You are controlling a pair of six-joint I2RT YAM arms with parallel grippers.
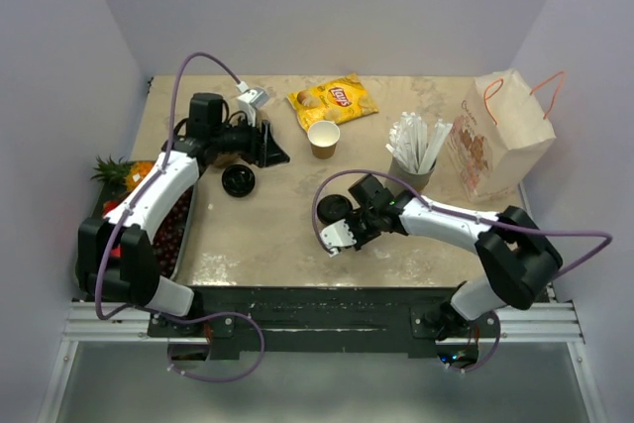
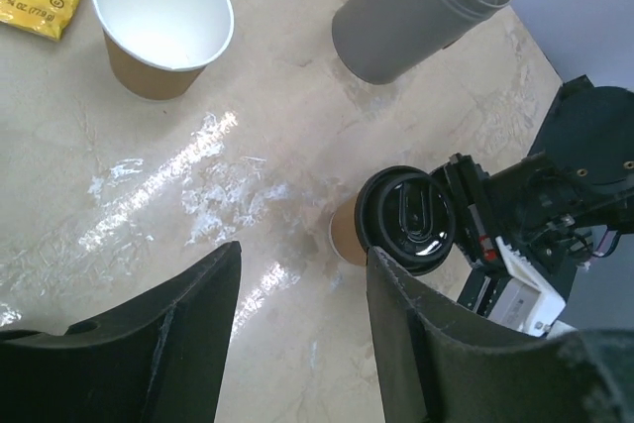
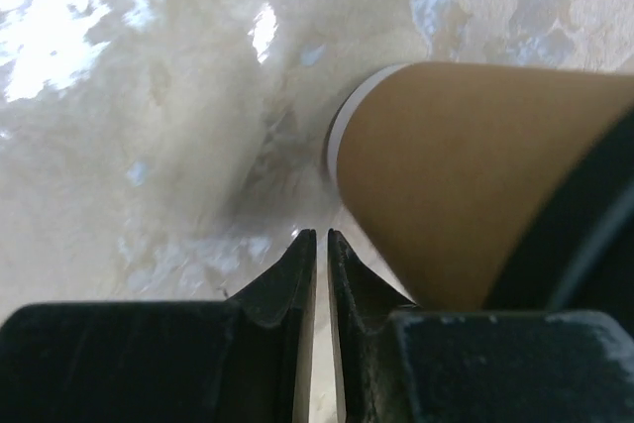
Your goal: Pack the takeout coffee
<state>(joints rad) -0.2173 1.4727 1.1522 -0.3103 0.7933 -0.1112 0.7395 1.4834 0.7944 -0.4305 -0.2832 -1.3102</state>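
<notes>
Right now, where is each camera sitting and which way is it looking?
Top external: above and behind the arms, looking down on the table; both arms show.
Left wrist: on the left arm, looking down at the table past its open left gripper.
Right wrist: low over the table, looking along its shut right gripper, the lidded cup beside it.
Shared: all three see the lidded cup; top and left wrist both see the open cup and grey straw cup.
</notes>
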